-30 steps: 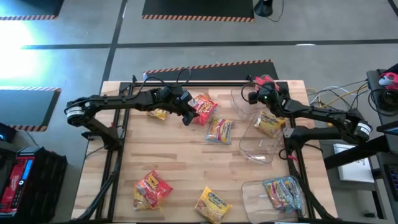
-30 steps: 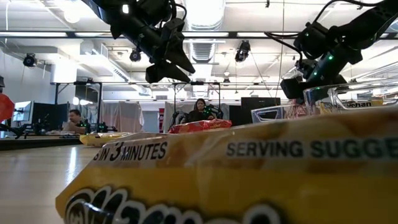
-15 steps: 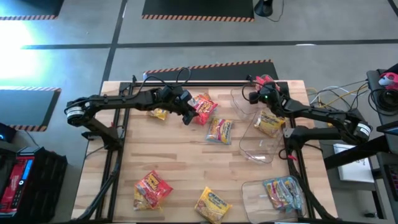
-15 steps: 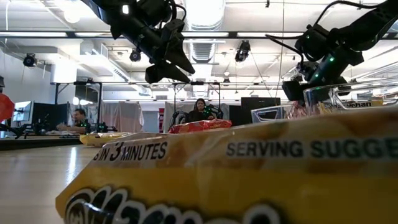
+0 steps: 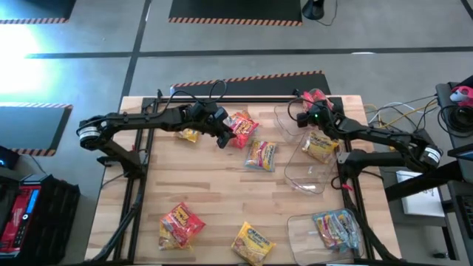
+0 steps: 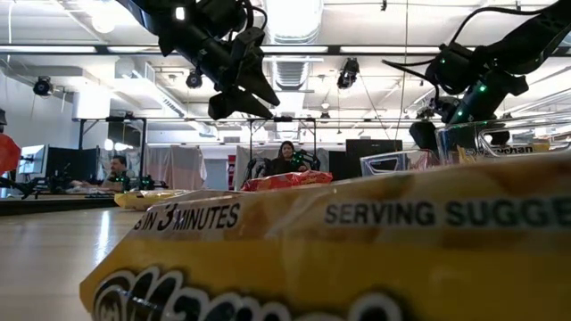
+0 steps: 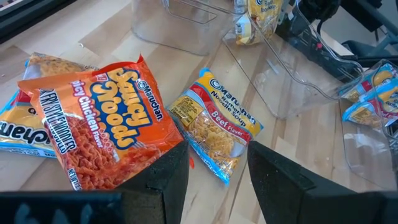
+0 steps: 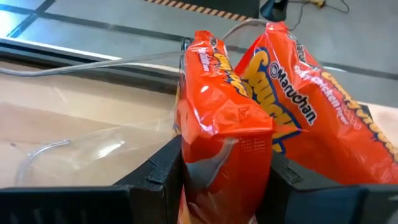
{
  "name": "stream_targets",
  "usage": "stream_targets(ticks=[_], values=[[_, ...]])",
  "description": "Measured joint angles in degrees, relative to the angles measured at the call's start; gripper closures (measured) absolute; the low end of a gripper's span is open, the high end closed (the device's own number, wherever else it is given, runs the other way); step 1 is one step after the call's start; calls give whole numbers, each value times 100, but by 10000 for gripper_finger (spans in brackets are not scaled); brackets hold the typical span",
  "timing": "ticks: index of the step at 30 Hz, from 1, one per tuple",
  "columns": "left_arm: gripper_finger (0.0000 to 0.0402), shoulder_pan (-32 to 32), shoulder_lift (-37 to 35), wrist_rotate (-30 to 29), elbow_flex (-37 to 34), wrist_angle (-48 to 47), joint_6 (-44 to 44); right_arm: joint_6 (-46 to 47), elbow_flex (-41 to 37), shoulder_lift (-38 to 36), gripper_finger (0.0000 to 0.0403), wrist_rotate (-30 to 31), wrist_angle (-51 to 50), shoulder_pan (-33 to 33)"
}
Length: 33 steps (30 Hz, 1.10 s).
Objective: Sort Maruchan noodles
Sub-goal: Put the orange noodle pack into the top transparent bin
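Right gripper [image 8: 224, 180] clenched on one red Maruchan packet [image 8: 221, 118], second red packet [image 8: 311, 118] beside. Left gripper [image 7: 214, 180] released above table [image 5: 222, 185]; three clear tubs [image 5: 307, 174].

We count two robot arms, the left arm [image 5: 140, 120] and the right arm [image 5: 377, 134]. Three clear plastic tubs stand at the right: a far tub [image 5: 284, 118], a middle tub [image 5: 304, 176] and a near tub [image 5: 299, 230]. Noodle packets: four red ones [image 5: 242, 127] [image 5: 180, 224] [image 8: 227, 130], at least five yellow or orange ones [image 5: 261, 155], and blue ones [image 5: 336, 226] we cannot count.
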Motion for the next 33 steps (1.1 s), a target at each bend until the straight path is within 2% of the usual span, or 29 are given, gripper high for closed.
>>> stream_targets(ticks=[11, 17, 22, 26, 33], values=[[256, 0, 0, 2, 0, -2, -96, 82, 0, 0, 284, -44, -50, -20], [256, 0, 0, 2, 0, 0, -96, 134, 60, 11, 232, -268, -309, -20], [256, 0, 0, 2, 0, 0, -98, 190, 343, 9, 196, 80, -770, -20], [256, 0, 0, 3, 0, -2, -96, 120, 645, 7, 195, 299, -1005, -22], [256, 0, 0, 4, 0, -2, -96, -30, 1023, 7, 209, 323, -1068, -22]])
